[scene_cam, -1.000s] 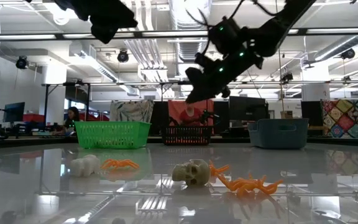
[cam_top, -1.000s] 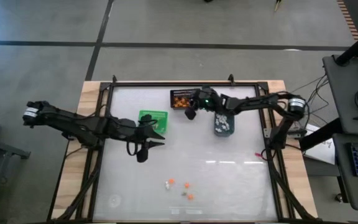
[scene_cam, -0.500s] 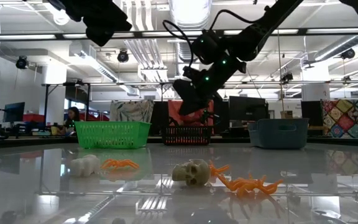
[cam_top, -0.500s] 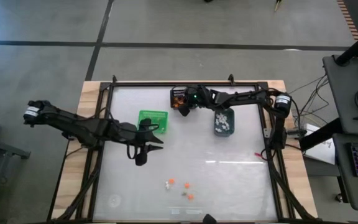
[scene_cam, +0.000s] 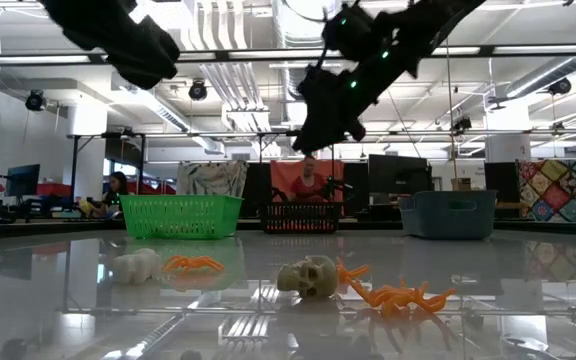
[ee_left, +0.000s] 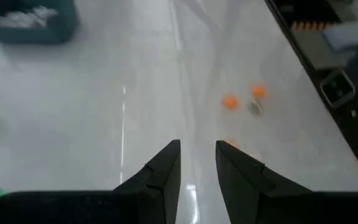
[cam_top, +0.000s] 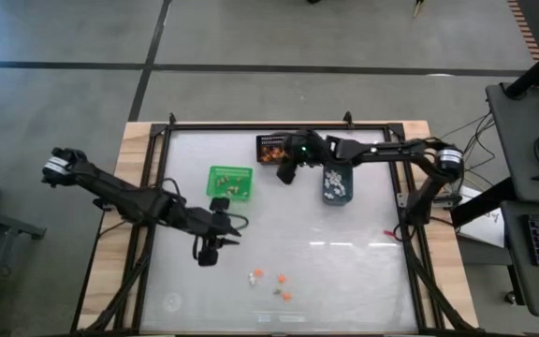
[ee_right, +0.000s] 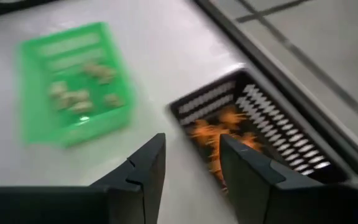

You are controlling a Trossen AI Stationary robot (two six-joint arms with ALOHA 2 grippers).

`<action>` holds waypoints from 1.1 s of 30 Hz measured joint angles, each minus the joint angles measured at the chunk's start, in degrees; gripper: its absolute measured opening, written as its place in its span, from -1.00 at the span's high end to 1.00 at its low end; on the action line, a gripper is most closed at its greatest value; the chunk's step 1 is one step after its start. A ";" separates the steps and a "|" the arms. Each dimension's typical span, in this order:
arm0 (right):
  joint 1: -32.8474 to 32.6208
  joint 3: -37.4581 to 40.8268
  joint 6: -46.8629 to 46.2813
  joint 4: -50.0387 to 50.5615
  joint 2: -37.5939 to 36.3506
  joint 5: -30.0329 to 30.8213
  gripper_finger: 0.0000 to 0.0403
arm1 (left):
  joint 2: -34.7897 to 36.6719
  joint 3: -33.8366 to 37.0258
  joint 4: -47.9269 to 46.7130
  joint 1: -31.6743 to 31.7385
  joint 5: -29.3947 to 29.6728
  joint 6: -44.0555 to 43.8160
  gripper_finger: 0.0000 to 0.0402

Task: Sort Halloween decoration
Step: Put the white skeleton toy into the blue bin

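Table (cam_top: 344, 281): glossy white top inside a dark frame, set on a wood base, grey floor around it. In the low view the room behind is an open lab with ceiling lights, ducts, monitors and a patchwork quilt at the right edge; one person sits far left (scene_cam: 116, 186), another behind the mesh bin (scene_cam: 309, 182).

Three bins sit toward the far side: green bin (cam_top: 229, 182) holding tan pieces, black mesh bin (cam_top: 271, 148) holding orange pieces, blue-grey bin (cam_top: 338, 184) holding white pieces.

Unsorted Halloween decoration (cam_top: 272, 281) lies in a small cluster near the front edge, centre (orange bits plus a pale one and a greyish one). The low view shows a skull (scene_cam: 307, 277), orange spidery pieces (scene_cam: 401, 296) and a white blob (scene_cam: 136, 265) flat on the surface.

Left gripper (cam_top: 210, 251) hangs over bare table, between the green bin and the cluster, fingers apart by a narrow gap with nothing between them; in its wrist view the trinkets (ee_left: 241, 101) lie ahead of the tips, well apart.

Right gripper (cam_top: 285, 171) hovers at the mesh bin's near right corner, raised above it in the low view, fingers spread, holding nothing. The cluster is well away from it, across the table.
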State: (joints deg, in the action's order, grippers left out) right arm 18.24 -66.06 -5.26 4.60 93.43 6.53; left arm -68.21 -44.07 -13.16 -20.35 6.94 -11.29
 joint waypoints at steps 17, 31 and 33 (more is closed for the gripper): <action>-19.02 16.34 -4.00 0.65 -20.24 -2.06 0.48 | -14.50 0.00 15.87 -7.99 -0.76 1.14 0.58; -24.90 16.98 -6.16 0.67 -22.05 -1.95 0.54 | -21.48 -0.04 17.67 -9.18 -2.56 5.13 0.42; -24.88 16.98 -6.16 0.65 -22.05 -1.95 0.54 | -22.27 -0.04 17.74 -9.26 -2.56 7.16 0.38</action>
State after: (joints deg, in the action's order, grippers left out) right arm -6.64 -49.08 -11.42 5.26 71.37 4.58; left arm -90.48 -44.12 4.58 -29.61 4.38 -4.13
